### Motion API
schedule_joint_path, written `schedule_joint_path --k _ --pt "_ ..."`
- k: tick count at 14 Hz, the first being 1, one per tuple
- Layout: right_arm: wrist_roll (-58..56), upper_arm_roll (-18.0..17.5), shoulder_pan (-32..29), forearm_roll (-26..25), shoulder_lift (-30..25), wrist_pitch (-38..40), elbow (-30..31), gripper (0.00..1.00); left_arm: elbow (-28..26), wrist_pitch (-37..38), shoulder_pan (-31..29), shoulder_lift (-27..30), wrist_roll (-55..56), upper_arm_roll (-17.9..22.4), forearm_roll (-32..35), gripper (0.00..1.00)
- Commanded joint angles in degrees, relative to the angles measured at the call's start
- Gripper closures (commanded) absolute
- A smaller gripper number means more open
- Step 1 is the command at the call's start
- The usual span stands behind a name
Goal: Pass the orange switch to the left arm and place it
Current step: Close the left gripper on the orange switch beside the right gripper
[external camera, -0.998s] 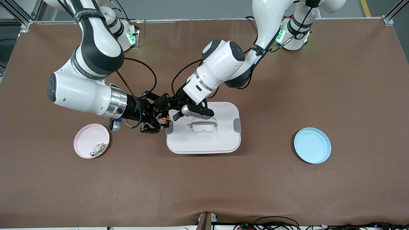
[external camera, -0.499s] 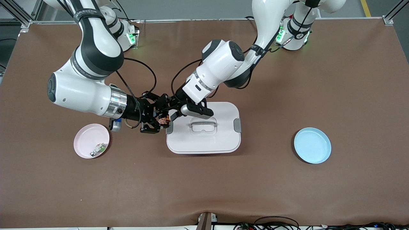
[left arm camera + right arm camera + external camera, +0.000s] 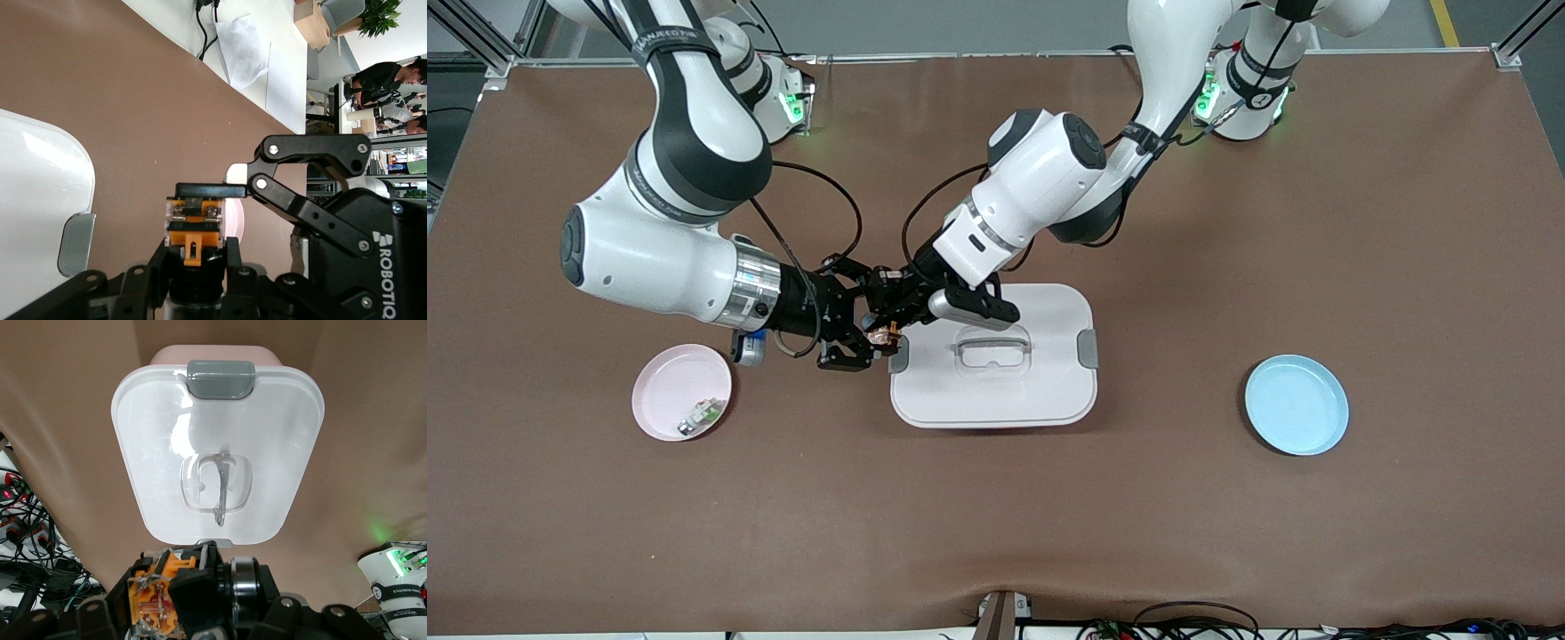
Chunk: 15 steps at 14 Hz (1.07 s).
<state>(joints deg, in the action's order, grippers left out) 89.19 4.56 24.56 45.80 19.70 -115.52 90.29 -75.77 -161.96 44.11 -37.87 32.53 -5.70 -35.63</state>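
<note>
The orange switch (image 3: 885,335) hangs in the air over the table, just off the box's (image 3: 996,391) grey latch at the right arm's end. My right gripper (image 3: 869,336) is shut on its orange, clear-cased end (image 3: 157,597). My left gripper (image 3: 891,313) reaches in above the box's edge and is shut on the switch's black round body (image 3: 195,223). In the left wrist view its fingers (image 3: 233,257) press both sides of that body. The right gripper's finger (image 3: 207,191) lies across the switch's outer end. The box (image 3: 220,427) stands shut under the left wrist.
A pink plate (image 3: 667,391) with a small greenish-white part (image 3: 703,413) lies toward the right arm's end, nearer the front camera than the grippers. A blue plate (image 3: 1296,404) lies toward the left arm's end. The box's lid handle (image 3: 991,345) sits beside the left wrist.
The left gripper's fingers have shut round the switch, which the right gripper still holds. Both arms have barely moved.
</note>
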Motion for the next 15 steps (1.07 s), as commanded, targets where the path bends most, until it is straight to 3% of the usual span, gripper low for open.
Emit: schedule_joint_path --k 1,2,3,4,5,11,15 --pt "-0.9 0.3 0.3 0.8 -1.5 -0.1 1.6 1.0 0.8 -0.5 0.3 -0.5 0.8 0.2 0.9 0.99" --pt "-0.9 0.3 0.3 0.7 -1.5 -0.1 1.6 1.0 0.8 -0.5 0.3 -0.5 0.8 0.2 0.9 0.99" --pt "-1.3 0.3 0.1 0.7 -1.5 0.2 1.5 0.81 0.8 -0.5 0.3 -0.5 0.8 0.2 0.9 0.99" --pt "-1.7 0.3 -0.1 0.7 -1.5 0.6 1.4 0.2 0.8 -0.5 0.4 -0.5 0.8 0.2 0.9 0.99" --pt "-2.4 0.4 -0.3 0.7 -1.5 1.0 1.3 0.02 0.8 -0.5 0.3 -0.3 0.9 0.2 0.8 0.99" --pt "-5.6 0.6 -1.4 -0.1 -1.5 1.9 0.8 0.0 0.2 -0.3 -0.1 1.6 0.9 0.0 0.6 0.99" --pt "-13.8 0.7 -5.7 -1.7 -2.8 9.1 0.2 0.0 -5.4 0.1 -0.6 6.7 0.8 0.0 0.6 0.99"
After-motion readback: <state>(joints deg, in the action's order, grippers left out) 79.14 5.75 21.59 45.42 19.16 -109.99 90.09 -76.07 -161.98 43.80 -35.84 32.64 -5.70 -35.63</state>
